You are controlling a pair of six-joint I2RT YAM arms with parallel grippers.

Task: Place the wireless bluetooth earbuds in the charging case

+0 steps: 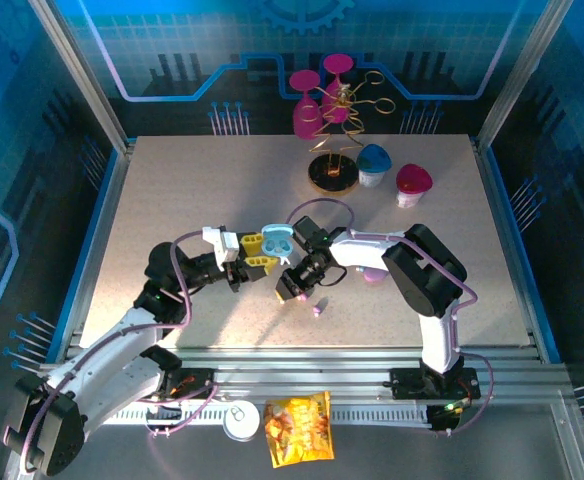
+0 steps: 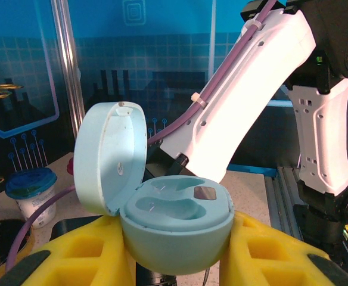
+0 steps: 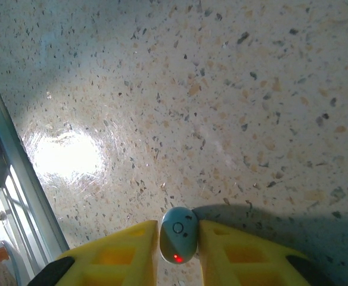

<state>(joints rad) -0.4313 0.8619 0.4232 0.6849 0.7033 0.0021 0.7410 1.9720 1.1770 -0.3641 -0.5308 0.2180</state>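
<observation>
- Nothing is in yet, as far as I can judge. The pale blue case has its lid swung up, and both hollows in its base look bare in the left wrist view.
- The left claw is clenched on that case, one yellow finger on each side of its base. It holds the case near the middle of the table with the hollows facing up.
- The right claw is around a pale blue earbud, not yet closed on it, with a small red light showing. It is low over the table, just beside the case on the near side. Whether the bud is clear of the surface I cannot tell.
- A lilac earbud lies loose on the table, just near the right claw.
- Left to do, by my reading: close on the pale blue bud, carry it over to the open case, seat it in a hollow, then see to the rest.
- Count of earbuds I can make out: two, one pale blue and one lilac.
- Count of cases: one pale blue, open, plus one pink case partly tucked under the right arm. Its lid position is hidden.
- Count of other things at the far side: two small lidded pots, one blue-topped and one red-topped. There are also two pink glasses hung on a gold wire stand.
</observation>
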